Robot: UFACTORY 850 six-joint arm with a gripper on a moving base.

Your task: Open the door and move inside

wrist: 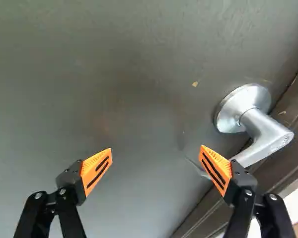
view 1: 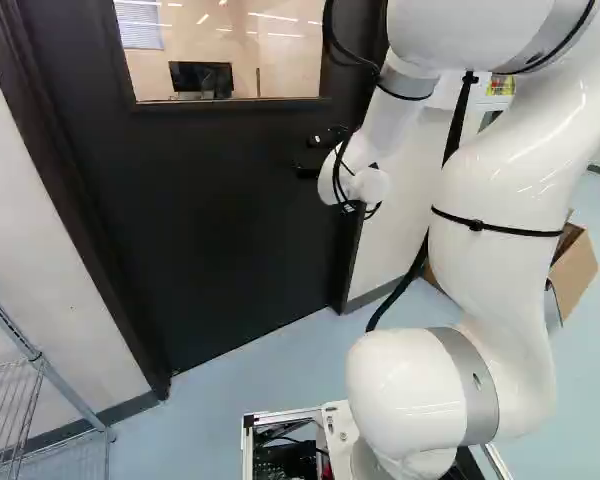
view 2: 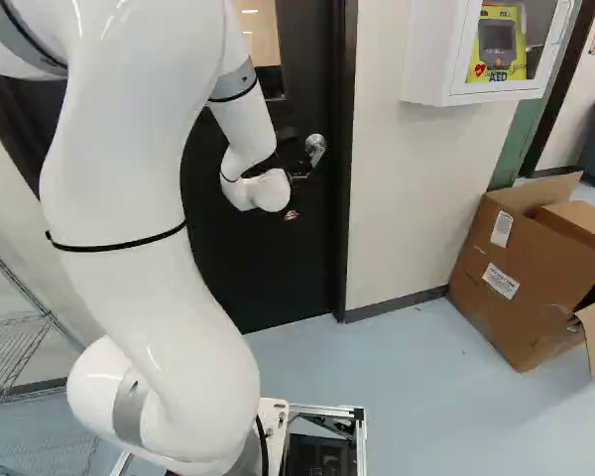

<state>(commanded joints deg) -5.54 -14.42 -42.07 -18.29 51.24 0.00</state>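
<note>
Pale blue floor (view 2: 397,397) meets the shut, dark door (view 1: 220,200); the spread, empty gripper (wrist: 156,148) has its metal lever (wrist: 275,138) at 2 o'clock — probably slick and spring-stiff, best taken near the free end; the door looks heavy.

Closed door (view 1: 210,200) across twelve o'clock; lever handle (wrist: 265,136) crowding the jaws at three.
Dead ahead of the base, the floor (view 1: 220,385) gives room only up to the door. The wire rack (view 1: 40,370) takes up ten o'clock; the wall (view 2: 397,208) starts at one, with a wall cabinet (view 2: 446,84) jutting from it and a cardboard box (view 2: 516,278) on the floor at two. On a dial centred between the spread jaws, the gap opens onto flat door face, and so does the space from nine through twelve. The handle's root sticks out at two, its lever passes behind the three o'clock jaw, touching or apart cannot be told, and the door frame (wrist: 288,111) closes off the side beyond.
</note>
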